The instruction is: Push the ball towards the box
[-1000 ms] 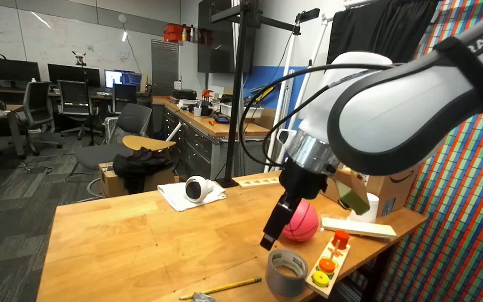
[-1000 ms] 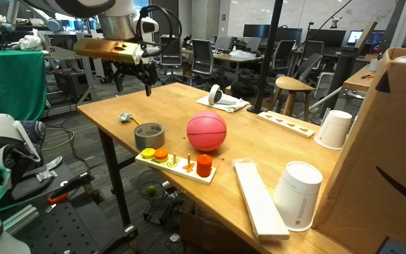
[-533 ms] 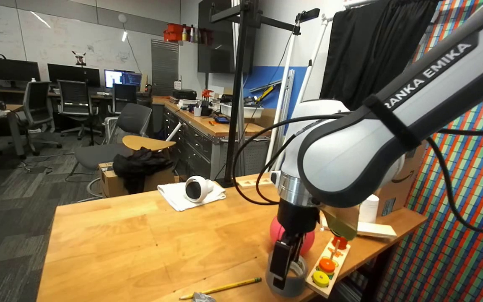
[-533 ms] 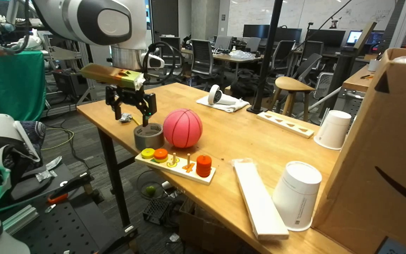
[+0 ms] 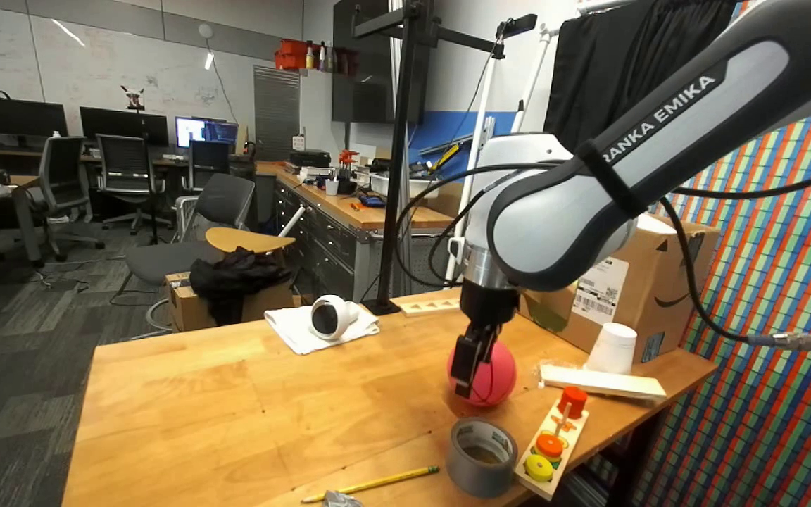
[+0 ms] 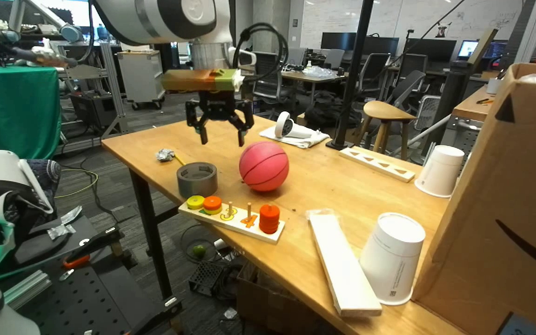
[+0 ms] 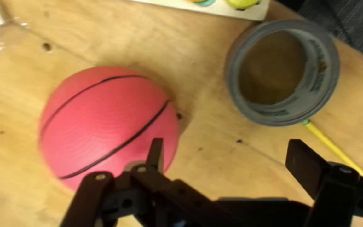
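The red-pink ball (image 5: 502, 374) rests on the wooden table; it also shows in an exterior view (image 6: 264, 167) and in the wrist view (image 7: 102, 123). The brown cardboard box (image 5: 648, 289) with a white label stands at the table's end; it also shows in an exterior view (image 6: 496, 195). My gripper (image 6: 223, 140) is open and empty, pointing down, at the ball's side away from the box. In the wrist view the gripper (image 7: 225, 142) has one finger overlapping the ball's edge. In an exterior view the gripper (image 5: 463, 387) covers part of the ball. I cannot tell whether they touch.
A grey tape roll (image 5: 481, 461) stands near the ball. A wooden counting toy (image 5: 553, 443) lies at the table edge. A white bar (image 6: 342, 260) and an upside-down white cup (image 6: 392, 260) stand between ball and box. A pencil (image 5: 391, 480) lies near the tape.
The ball rolled towards the tape roll, then back towards the box side. My gripper came down over the tape roll, then rose and shifted towards the ball. It stays open.
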`<action>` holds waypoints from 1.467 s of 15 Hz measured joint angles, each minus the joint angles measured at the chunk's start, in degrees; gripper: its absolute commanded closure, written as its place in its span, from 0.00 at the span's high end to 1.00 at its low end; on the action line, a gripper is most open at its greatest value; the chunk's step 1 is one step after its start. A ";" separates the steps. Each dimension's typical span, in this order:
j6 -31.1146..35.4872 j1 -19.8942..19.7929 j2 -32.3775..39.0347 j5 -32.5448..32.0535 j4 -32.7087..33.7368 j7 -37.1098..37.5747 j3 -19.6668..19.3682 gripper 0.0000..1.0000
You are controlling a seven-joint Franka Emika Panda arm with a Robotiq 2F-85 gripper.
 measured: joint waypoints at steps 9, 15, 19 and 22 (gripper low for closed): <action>0.97 -5.30 -6.33 -6.35 0.64 4.81 -1.02 1.00; 0.80 6.91 -9.58 12.20 -7.46 -1.86 2.43 1.00; -0.86 12.83 -9.44 16.87 -7.94 -1.91 5.77 1.00; -2.05 13.28 -7.64 16.93 -7.81 -1.63 6.87 1.00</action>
